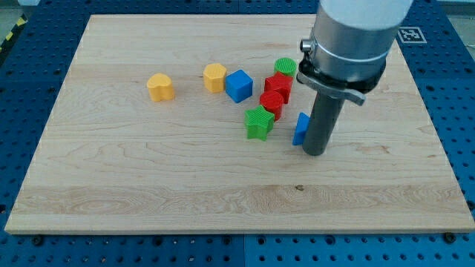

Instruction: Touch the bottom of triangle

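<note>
A blue triangle block (300,128) lies on the wooden board (148,178), right of centre, partly hidden by the rod. My tip (314,152) rests on the board just right of and slightly below the triangle, touching or nearly touching its lower right side. A green star block (258,122) lies left of the triangle.
Two red blocks (276,94) and a green round block (285,67) stand above the star. A blue cube (239,85) and a yellow hexagon block (215,77) lie to their left. A yellow heart block (160,87) lies further left.
</note>
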Available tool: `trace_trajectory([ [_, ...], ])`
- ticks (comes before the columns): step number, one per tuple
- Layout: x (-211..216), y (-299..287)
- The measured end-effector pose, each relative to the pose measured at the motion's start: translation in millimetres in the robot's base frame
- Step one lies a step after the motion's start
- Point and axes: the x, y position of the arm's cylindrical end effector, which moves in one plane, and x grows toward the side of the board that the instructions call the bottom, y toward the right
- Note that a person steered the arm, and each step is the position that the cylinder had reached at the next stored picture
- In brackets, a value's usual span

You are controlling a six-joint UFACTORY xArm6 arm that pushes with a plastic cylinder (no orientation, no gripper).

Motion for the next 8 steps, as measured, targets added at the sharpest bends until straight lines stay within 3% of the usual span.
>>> trace_trajectory([
  [1, -13.4, 0.0],
  [3, 38.9, -1.2],
  [4, 12.5, -7.0],
  [8, 14.6, -21.2],
])
